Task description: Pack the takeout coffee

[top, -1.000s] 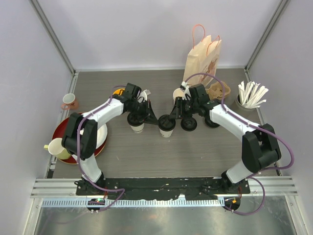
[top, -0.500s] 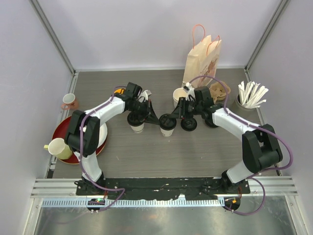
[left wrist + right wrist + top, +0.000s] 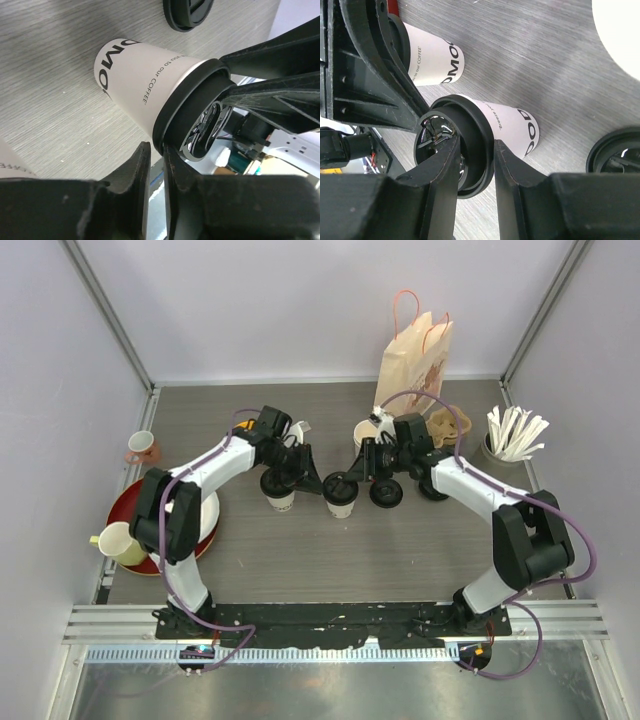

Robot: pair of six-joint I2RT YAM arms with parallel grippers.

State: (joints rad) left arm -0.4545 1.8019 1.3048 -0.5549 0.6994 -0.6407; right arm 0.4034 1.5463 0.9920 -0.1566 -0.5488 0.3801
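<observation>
While the top view has the left coffee cup (image 3: 282, 502) and right coffee cup (image 3: 341, 506) mid-table, short of the paper bag (image 3: 412, 360), the left wrist view shows my left gripper (image 3: 156, 150) barely parted and empty, and the right wrist view my right gripper (image 3: 475, 145) pinching the black lid (image 3: 475, 122), which I fear pops off if lifted.

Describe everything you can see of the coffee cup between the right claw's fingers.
The right-hand coffee cup is small, white paper, slightly tapered, with dark lettering printed on its side. A round black plastic lid with a glossy top sits on it. It stands upright on the grey table, near its twin without touching. The right claw pinches the lid at one edge of its rim.
</observation>
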